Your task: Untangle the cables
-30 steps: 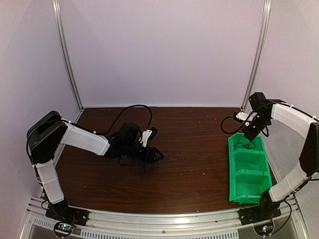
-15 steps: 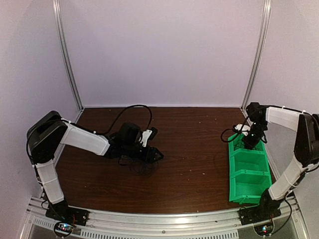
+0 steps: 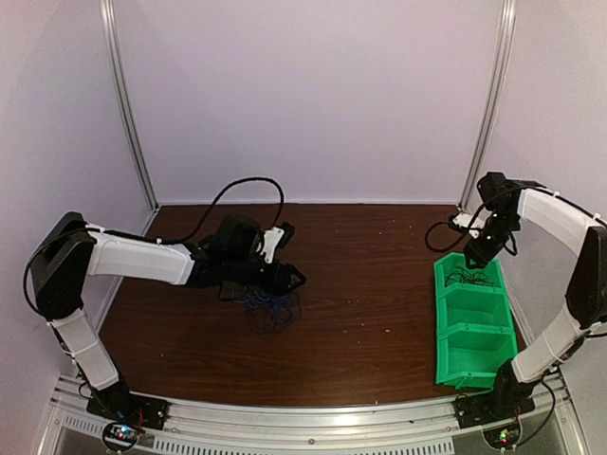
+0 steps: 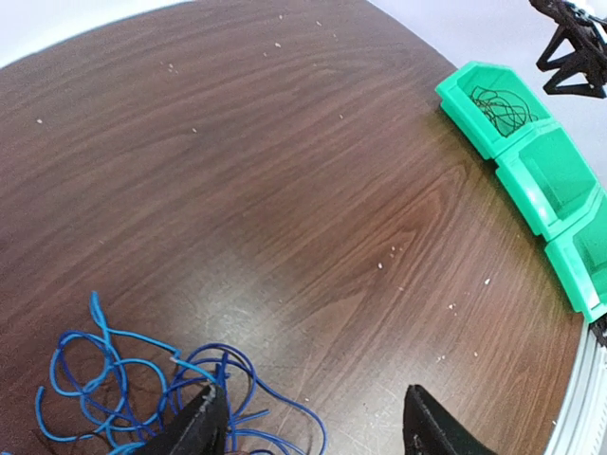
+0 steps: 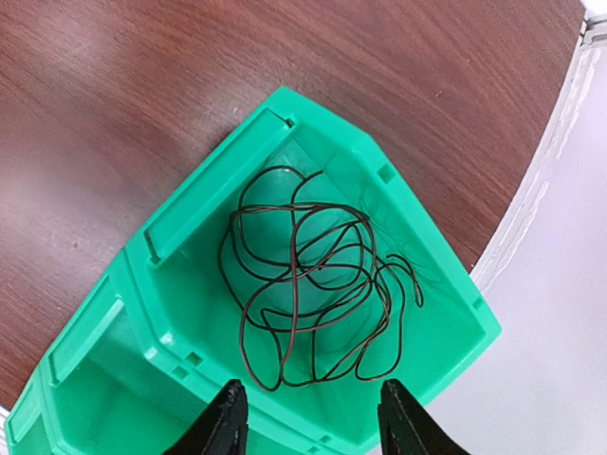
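Observation:
A tangle of bright blue cables (image 3: 270,308) lies on the brown table, low and left in the left wrist view (image 4: 123,379). My left gripper (image 3: 290,279) hovers at its right edge and stands open (image 4: 313,422), its left finger (image 4: 194,427) over the blue loops. It grips nothing. A thin dark cable (image 5: 313,284) lies in a loose coil in the far compartment of the green bin (image 5: 213,194). My right gripper (image 5: 311,417) is open just above it and holds nothing. It hangs over the bin's far end (image 3: 477,248).
The green bin (image 3: 471,322) has three compartments in a row along the table's right edge; the dark coil (image 4: 498,104) shows in the farthest one. A thick black arm cable (image 3: 248,185) arcs behind the left wrist. The metal rail (image 3: 313,417) runs along the near edge.
My right gripper dipped to the bin, opened, let the dark cable fall into the far compartment, then rose. My left arm shifted slightly away from me, uncovering the blue tangle.

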